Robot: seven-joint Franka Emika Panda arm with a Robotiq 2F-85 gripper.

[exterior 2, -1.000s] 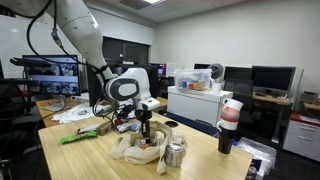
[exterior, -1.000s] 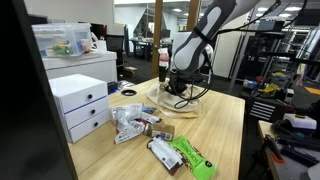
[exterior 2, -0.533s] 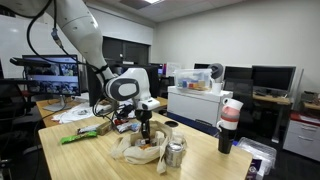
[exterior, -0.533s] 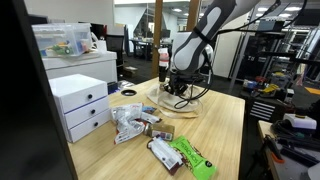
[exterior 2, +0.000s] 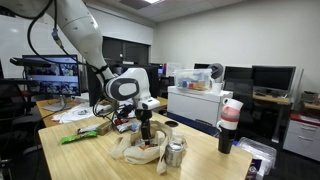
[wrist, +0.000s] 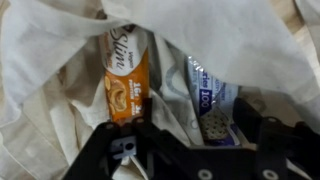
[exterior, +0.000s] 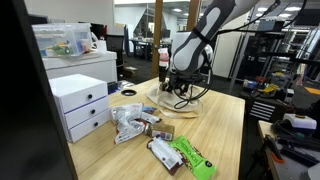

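Observation:
My gripper (wrist: 205, 140) points down into a cream cloth bag (wrist: 60, 60) on the wooden table. Its jaws stand open, and the black fingers (wrist: 268, 140) sit wide apart. Between them lies a blue and white snack packet (wrist: 208, 100) with a biscuit pictured on it, and nothing clamps it. An orange snack packet (wrist: 128, 85) lies just beside it in the bag. In both exterior views the gripper (exterior: 180, 88) (exterior 2: 146, 130) hangs over the bag (exterior: 160, 98) (exterior 2: 135, 150), fingertips hidden among the cloth folds.
Loose snack packets (exterior: 130, 122) and a green packet (exterior: 190, 157) lie on the table nearer its front edge. A white drawer unit (exterior: 82, 105) stands on the table. A metal can (exterior 2: 175, 153) stands next to the bag, and a cup (exterior 2: 231, 118) sits further off.
The fingers have spread apart inside the bag. The arm itself has stayed in place over the bag.

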